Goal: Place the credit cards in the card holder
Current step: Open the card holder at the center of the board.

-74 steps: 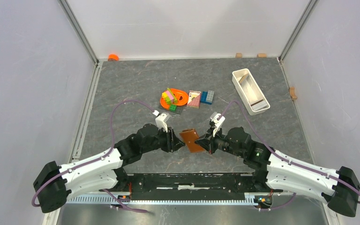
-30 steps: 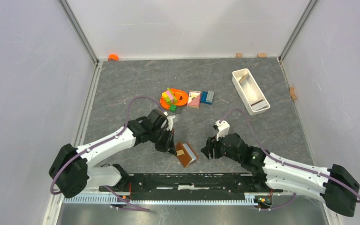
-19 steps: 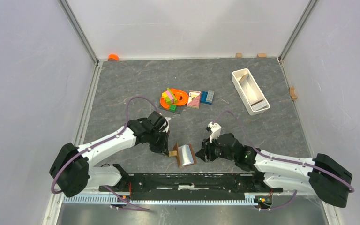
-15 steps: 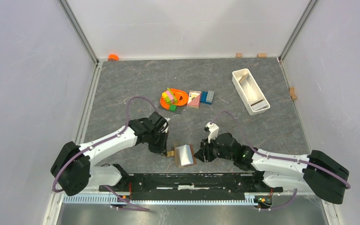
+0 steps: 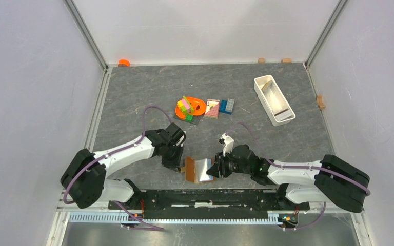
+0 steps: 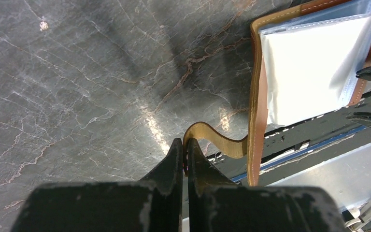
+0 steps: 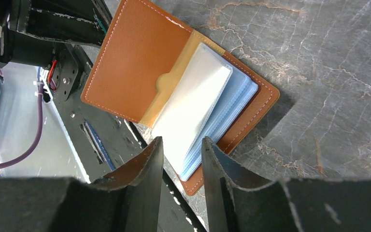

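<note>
The card holder [image 5: 199, 170] lies open and inside-up on the table [image 5: 133, 92], right at the near edge and squarely between the two arms. Opened out, its long axis runs left to right across the top view, slightly tilted, and the fold runs roughly front to back. The bare brown flap [image 7: 130, 63] points to the left arm's side. A stack of clear sleeves [image 7: 198, 106] fans up from the fold on the right arm's side, with light blue edges showing beneath the top sleeve.

The left gripper [image 6: 185, 155] is pinched tight on the tan strap [image 6: 215, 140], which curls out from the holder's left edge, so that closure tab points straight at the left arm.

The right gripper [image 7: 181, 157] sits low at the holder's opposite side. Its fingers [image 7: 149, 159] are apart and the end of the sleeve stack lies in the gap, though contact with the pads can't be made out.

A white tray [image 5: 274, 99] sits well away at the far right.
</note>
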Robot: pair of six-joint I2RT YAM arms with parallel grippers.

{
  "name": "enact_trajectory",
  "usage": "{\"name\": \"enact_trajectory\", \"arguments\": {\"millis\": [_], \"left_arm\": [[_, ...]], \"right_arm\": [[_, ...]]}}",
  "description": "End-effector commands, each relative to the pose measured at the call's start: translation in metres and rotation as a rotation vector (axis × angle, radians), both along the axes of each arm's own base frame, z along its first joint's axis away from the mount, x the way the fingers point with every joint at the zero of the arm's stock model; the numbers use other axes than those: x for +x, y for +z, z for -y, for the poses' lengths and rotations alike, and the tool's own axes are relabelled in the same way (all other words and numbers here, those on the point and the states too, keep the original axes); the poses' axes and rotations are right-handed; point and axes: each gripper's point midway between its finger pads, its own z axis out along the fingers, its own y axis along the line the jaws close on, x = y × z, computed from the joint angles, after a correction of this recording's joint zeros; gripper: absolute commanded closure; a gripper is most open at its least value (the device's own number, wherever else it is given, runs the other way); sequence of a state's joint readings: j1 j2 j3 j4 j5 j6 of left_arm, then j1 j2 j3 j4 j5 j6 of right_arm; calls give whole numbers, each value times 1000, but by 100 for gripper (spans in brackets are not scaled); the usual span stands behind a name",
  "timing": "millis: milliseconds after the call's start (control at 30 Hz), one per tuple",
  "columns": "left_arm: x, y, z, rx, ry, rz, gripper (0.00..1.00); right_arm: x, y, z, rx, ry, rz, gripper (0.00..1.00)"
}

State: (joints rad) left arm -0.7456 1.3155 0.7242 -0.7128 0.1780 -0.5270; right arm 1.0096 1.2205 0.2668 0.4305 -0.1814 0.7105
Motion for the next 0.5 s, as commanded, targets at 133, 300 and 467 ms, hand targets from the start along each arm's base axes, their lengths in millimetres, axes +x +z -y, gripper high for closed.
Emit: {"name": "enact_trajectory", "arguments": {"millis": [133, 300, 467], "left_arm": [[8, 0, 2, 6, -25, 25, 98], [8, -2, 3, 1, -33, 20, 98], [7, -5, 6, -12, -38, 10, 98]], "right_arm": [[7, 14, -17, 57, -5, -4, 61], [6, 10, -19, 50, -2, -12, 61], [4, 8, -24, 53, 13, -23, 61]]}}
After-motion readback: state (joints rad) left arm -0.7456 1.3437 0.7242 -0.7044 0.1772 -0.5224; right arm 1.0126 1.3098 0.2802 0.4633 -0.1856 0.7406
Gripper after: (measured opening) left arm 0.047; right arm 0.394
